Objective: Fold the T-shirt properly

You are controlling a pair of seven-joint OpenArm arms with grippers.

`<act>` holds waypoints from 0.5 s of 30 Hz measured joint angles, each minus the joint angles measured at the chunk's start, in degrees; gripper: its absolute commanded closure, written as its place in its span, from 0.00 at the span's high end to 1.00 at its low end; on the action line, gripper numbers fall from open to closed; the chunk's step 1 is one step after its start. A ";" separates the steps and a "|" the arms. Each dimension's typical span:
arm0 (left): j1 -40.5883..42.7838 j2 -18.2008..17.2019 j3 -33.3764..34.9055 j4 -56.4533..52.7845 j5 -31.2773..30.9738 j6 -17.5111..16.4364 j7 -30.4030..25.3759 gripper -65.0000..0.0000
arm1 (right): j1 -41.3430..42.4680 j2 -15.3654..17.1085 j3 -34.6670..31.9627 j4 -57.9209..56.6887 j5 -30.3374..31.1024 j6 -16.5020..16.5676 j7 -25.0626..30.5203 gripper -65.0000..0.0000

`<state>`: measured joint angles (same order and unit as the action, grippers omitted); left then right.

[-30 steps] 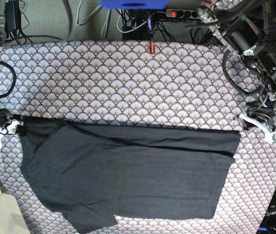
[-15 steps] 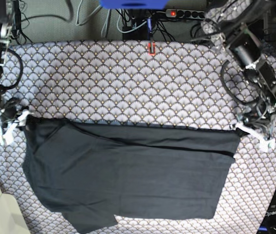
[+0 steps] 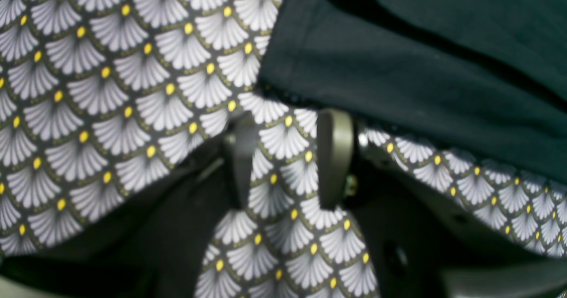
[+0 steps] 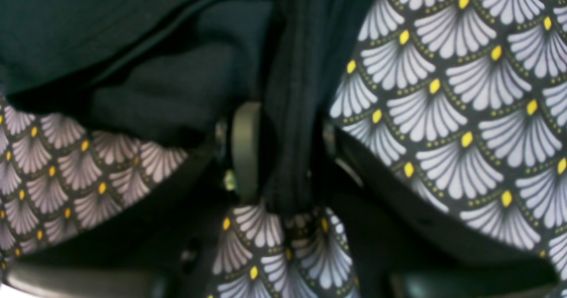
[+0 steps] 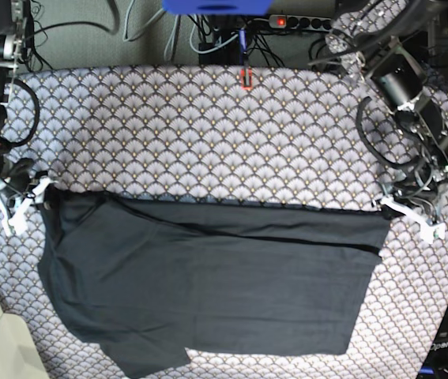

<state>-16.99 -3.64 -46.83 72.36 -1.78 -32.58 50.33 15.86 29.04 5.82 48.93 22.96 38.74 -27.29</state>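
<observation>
My R gripper (image 4: 283, 152) just shifted inward, clamping T-shirt (image 5: 208, 284) edge; L gripper (image 3: 288, 156) gapes beside its corner—fold starting.

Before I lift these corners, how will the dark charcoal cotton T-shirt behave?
The dark charcoal cotton T-shirt will probably sag between the two held corners: it lies flat and creased. It looks light, and likely to drag on the scallop-patterned tablecloth rather than slide, since fabric bunches at the right gripper.
</observation>
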 measured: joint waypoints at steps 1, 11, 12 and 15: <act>0.04 0.02 0.00 0.00 0.22 -0.02 -0.98 0.36 | 0.33 0.00 -0.04 -0.02 -0.02 0.00 -0.46 0.17; -0.90 -0.24 0.39 -12.33 0.63 0.22 -12.15 0.36 | 0.94 0.00 -0.37 -0.11 -0.59 0.02 -1.01 0.03; -1.31 -0.28 0.37 -13.31 0.83 0.35 -13.90 0.36 | 0.94 0.00 -0.37 -0.11 -0.59 0.02 -1.03 0.03; -1.95 -0.26 0.50 -15.23 0.17 0.13 -18.62 0.36 | 0.94 0.00 -0.37 -0.11 -0.59 0.02 -1.03 0.03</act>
<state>-18.94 -3.90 -46.33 57.12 -1.61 -32.45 31.70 16.80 29.04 5.45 48.82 22.37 38.76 -28.32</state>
